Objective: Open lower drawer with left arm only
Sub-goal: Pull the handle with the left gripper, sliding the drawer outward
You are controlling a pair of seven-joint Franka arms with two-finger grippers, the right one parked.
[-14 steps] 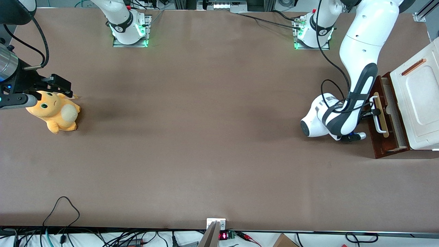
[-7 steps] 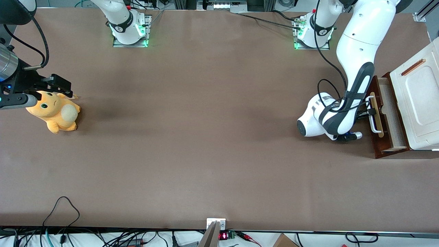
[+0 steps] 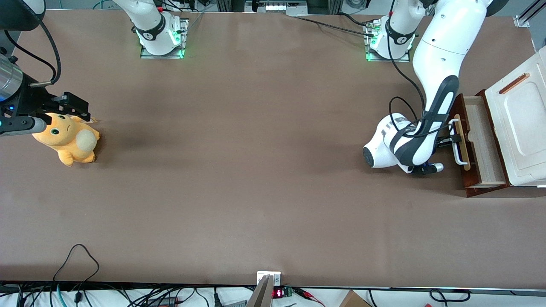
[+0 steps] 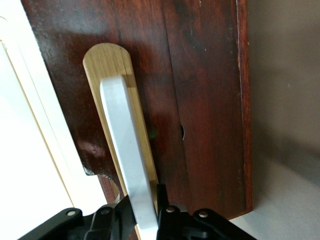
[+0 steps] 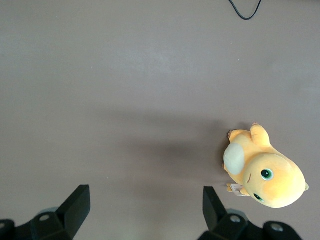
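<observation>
— The gripper? 
— Its fingers pinch the white handle of the lower drawer.
— And the drawer? 
— Partly out from under the white cabinet, pale inside showing.

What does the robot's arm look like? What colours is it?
The left arm is big, white and rounded, with a dark grey panel along its forearm and a black cable looping beside it. Its gripper is small and black.
</observation>
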